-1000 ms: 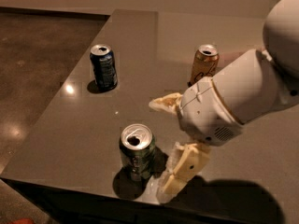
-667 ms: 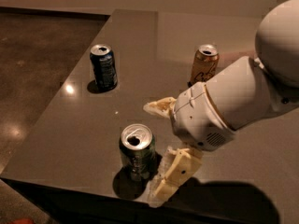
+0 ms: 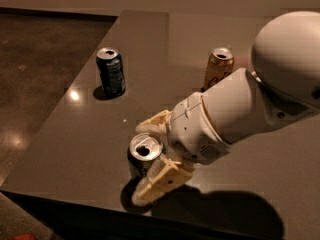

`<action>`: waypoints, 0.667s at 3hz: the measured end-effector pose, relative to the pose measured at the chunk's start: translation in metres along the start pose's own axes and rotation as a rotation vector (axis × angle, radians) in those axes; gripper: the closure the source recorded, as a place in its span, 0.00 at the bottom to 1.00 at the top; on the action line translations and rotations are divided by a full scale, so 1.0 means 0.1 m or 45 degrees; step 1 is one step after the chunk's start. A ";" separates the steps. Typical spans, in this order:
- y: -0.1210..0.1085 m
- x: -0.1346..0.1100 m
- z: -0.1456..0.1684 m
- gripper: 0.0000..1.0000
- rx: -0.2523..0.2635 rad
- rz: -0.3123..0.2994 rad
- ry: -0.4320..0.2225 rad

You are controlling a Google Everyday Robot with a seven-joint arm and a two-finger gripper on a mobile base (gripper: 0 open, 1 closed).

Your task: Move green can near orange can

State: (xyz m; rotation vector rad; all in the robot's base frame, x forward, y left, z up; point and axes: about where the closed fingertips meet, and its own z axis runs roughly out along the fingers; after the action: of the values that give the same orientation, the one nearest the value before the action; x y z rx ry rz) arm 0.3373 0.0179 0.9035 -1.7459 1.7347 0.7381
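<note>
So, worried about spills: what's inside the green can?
The green can has an open mouth on top, but only darkness shows through it; whether liquid remains cannot be seen. The gripper sits around the can, near the table front edge.

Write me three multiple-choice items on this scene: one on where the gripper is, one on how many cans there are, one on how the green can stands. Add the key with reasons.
1. Where is the gripper?
A. At the green can, near the front edge of the table.
B. At the table's far left corner.
C. At the table's far right corner.

2. How many cans are on the table?
A. Two.
B. Three.
C. Four.

3. How does the green can stand?
A. On its side.
B. Upside down.
C. Upright, top opened.

Key:
1 A: the gripper sits at the green can, close to the front edge.
2 B: the green can, the orange can and the dark blue can are all there is.
3 C: its silver top faces up, with the mouth hole showing.
</note>
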 end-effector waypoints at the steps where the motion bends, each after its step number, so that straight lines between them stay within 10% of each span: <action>1: -0.04 -0.03 0.03 0.45 -0.001 0.010 -0.018; 2: -0.16 -0.05 -0.06 0.69 0.032 0.034 -0.014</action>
State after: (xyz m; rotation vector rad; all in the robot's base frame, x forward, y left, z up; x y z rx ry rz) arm 0.3533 0.0167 0.9118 -1.7019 1.7557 0.7326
